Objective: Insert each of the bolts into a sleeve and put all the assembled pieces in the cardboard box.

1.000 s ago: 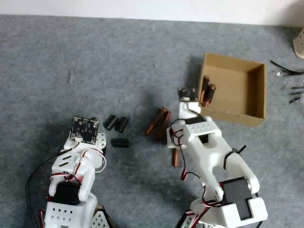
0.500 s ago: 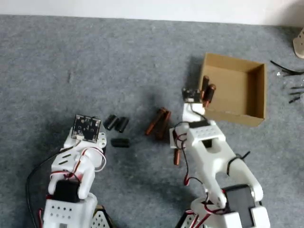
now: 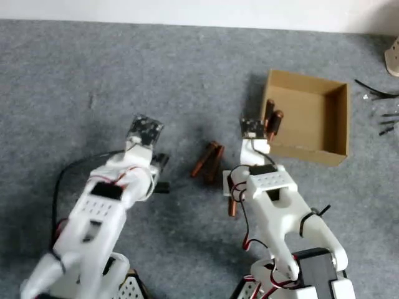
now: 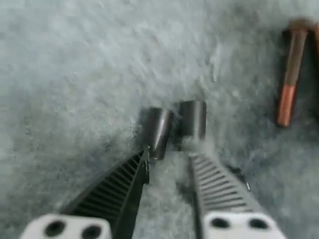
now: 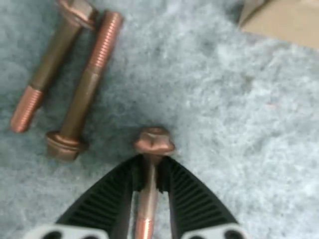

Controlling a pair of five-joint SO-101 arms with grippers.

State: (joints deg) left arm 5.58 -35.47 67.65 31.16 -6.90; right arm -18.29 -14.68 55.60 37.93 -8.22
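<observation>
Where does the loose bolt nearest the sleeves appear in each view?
High view: bolt, sleeve-side one of the lying pair between the arms.
Left wrist view: bolt, off to the side past the two sleeves.
Right wrist view: bolt, the pair's far one from the held bolt.
Shared landmark: its twin bolt lying alongside.

We see soft, even light from above on the grey carpet, a dim shadow beside the cardboard box on its side toward the loose bolts, and darker shade around those bolts.

Left pincer spread apart; right pincer clamped tight.
</observation>
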